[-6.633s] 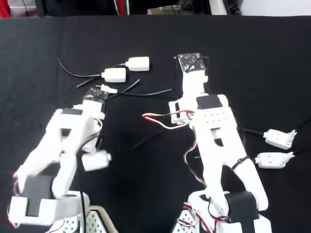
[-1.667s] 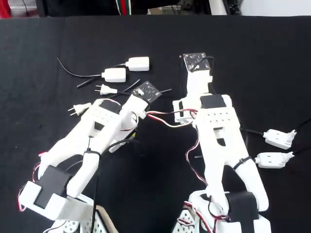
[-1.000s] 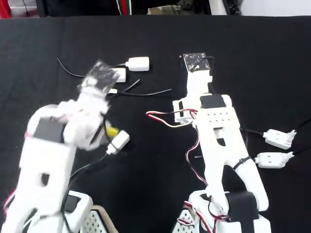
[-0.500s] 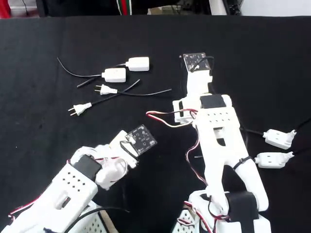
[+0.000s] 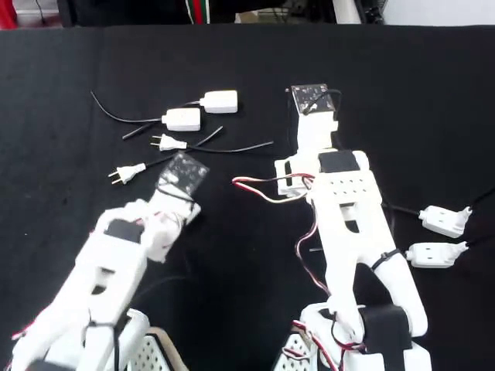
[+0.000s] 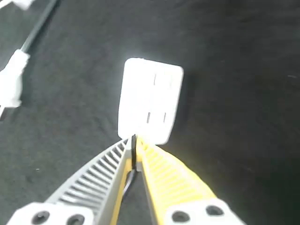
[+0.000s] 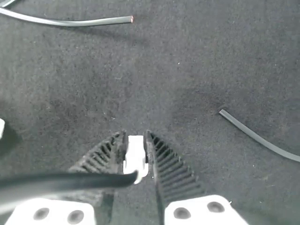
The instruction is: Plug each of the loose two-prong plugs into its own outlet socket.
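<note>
As left claw (image 6: 135,141) grips cord (image 6: 128,180), socket (image 6: 150,101) abuts tips.

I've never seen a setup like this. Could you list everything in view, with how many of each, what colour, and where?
Tablecloth: one, black, covering the table.
Loose sockets: two, white, at the far left.
Joined sockets: two, white, with plugs in them, at the right edge.
Held socket: one, white, at the left tool's tips.
Loose plugs: two, white with black cords, just nearer than the far-left sockets.
Held plug: one, white, in the right tool.
Arms: two, white, side by side at the near edge.
Left tool: one, grey and yellow, shut at the held socket.
Right tool: one, black, shut on the held plug.
</note>
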{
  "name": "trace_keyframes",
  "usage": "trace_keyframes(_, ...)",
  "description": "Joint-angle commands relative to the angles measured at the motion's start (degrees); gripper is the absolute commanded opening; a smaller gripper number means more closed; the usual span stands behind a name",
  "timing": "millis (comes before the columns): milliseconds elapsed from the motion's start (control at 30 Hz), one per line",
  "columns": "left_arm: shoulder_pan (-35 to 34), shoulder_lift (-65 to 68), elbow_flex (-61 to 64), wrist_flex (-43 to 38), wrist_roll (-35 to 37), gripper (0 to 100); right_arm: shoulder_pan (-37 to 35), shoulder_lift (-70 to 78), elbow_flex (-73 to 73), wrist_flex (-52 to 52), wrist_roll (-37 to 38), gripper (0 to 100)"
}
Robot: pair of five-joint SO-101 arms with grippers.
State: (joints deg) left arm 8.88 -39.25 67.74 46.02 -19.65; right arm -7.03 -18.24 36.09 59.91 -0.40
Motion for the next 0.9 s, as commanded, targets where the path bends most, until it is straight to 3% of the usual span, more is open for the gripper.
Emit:
trace_keyframes(0, -1.27, 2.73, -3.74, -1.14, -0.18, 3, -0.53, -1.89, -1.89, 0.26, 0.26, 1.1)
trace_keyframes(167, -3.82, 5.01, -5.67, -1.05, -0.18, 3, -0.62, -1.89, -1.89, 0.26, 0.26, 1.1)
trace_keyframes(300, -6.29, 0.44, -12.35, 11.43, 0.26, 3, -3.25, -1.98, -2.15, 0.26, 0.09, 1.1)
trace_keyframes(433, -11.21, -14.07, -12.79, 18.20, 4.13, 3, -10.11, -2.07, -2.07, 0.35, 0.00, 1.1)
trace_keyframes(567, -19.03, -32.35, -2.59, 19.08, 5.54, 3, -15.30, -2.24, -2.15, -0.35, 0.18, 1.1)
trace_keyframes(767, -36.44, -53.36, 13.23, 19.34, 5.10, 3, -25.05, -2.24, -1.10, -6.51, -0.09, 1.1)
trace_keyframes(867, -40.40, -59.78, 19.65, 19.43, 1.49, 3, -30.07, -2.24, 1.71, -12.13, -0.09, 1.1)
